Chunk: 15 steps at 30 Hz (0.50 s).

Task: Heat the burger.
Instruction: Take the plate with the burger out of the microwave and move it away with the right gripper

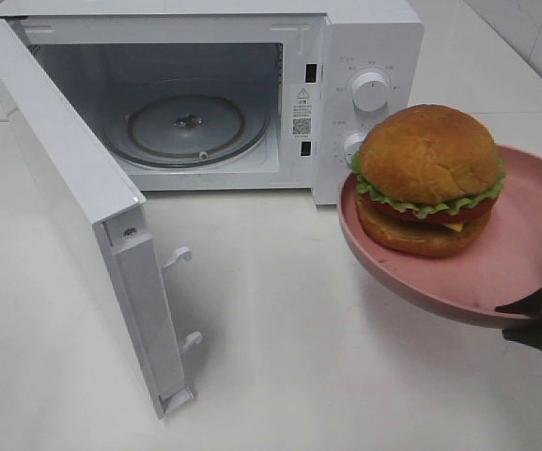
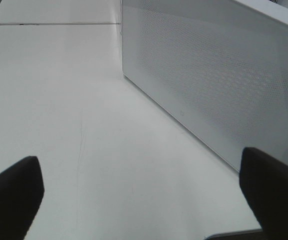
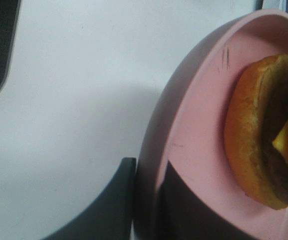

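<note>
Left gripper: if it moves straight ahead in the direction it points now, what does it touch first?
Probably the white tabletop. The open left gripper looks down along it, and the microwave's perforated door stands off to one side. Depth is unclear.

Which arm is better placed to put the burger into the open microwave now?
Right. The right gripper already pinches the pink plate carrying the burger, beside the microwave. The left gripper is open and empty.

A matt pink plate (image 1: 496, 272), a glossy white microwave (image 1: 364, 38) with clear glass turntable (image 1: 186, 127), and a smooth counter (image 1: 327, 376) are seen.
</note>
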Available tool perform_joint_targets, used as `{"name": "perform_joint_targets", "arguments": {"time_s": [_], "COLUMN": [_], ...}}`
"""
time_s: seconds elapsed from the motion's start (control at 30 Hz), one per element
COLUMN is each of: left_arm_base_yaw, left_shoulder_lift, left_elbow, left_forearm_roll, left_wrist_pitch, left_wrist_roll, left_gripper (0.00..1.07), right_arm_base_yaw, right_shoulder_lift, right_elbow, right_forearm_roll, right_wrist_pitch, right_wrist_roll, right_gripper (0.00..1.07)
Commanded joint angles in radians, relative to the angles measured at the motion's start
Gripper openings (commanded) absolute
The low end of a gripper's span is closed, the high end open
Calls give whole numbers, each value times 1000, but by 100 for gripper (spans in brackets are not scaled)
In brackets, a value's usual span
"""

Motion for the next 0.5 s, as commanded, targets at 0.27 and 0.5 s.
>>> {"name": "perform_joint_targets", "arguments": {"time_s": [0.27, 0.5], "left_arm_base_yaw": [2, 2], "left_shoulder_lift": [-17, -17], "left_elbow": [-1, -1], "left_forearm_roll": [-4, -4], "left_wrist_pitch": [-9, -9], "left_wrist_roll": [-7, -7], "left_gripper": [100, 100], "right_arm_base_yaw": [-4, -4], "right_shoulder_lift": [-42, -42], "right_elbow": [-8, -8], "right_forearm_roll": [-281, -411], "right_wrist_pitch": [58, 114], "right_wrist_roll": [352, 590], "right_gripper": [1, 2]}}
